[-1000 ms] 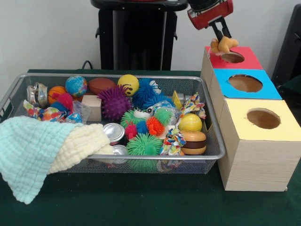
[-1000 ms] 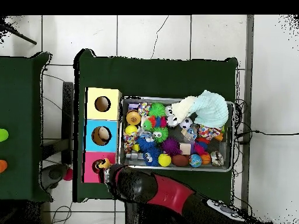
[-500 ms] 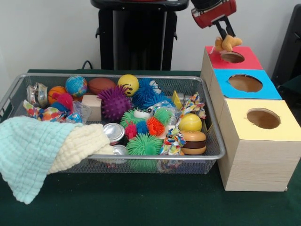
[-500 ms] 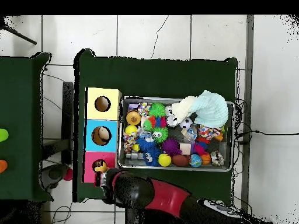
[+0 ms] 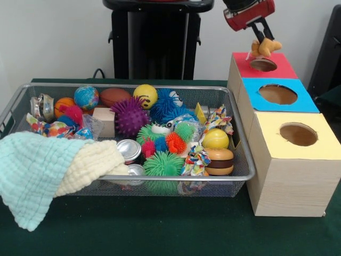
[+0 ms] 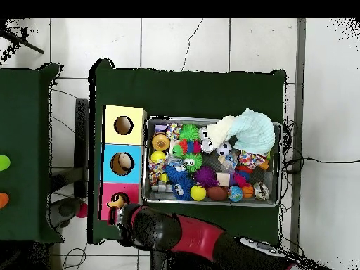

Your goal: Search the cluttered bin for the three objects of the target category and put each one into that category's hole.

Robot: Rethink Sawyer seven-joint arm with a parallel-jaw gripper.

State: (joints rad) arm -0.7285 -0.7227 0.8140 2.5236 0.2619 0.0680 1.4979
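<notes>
My gripper [image 5: 262, 38] is shut on a small yellow-tan soft animal toy [image 5: 266, 47] and holds it just above the far edge of the red-topped wooden box [image 5: 277, 68], behind its round dark hole [image 5: 263, 65]. In the overhead view the toy [image 6: 115, 202] hangs over the red top [image 6: 107, 211], with the arm [image 6: 183, 232] covering part of it. The silver wire-mesh bin [image 5: 242, 160] lies to the left of the boxes, full of clutter. An orange striped ball shows in it.
A blue-topped box [image 5: 277, 95] and a yellow-topped box [image 5: 296, 135] stand in line before the red one. The bin holds spiky rubber balls [image 5: 130, 116], a blue fuzzy toy [image 5: 166, 104], cans [image 5: 129, 149], a toy burger [image 5: 219, 161]. A pale towel [image 5: 48, 170] drapes over its front left corner.
My gripper has carried the yellow-tan toy a little right and up in the front view, from the near-left side of the red hole to its far edge.
</notes>
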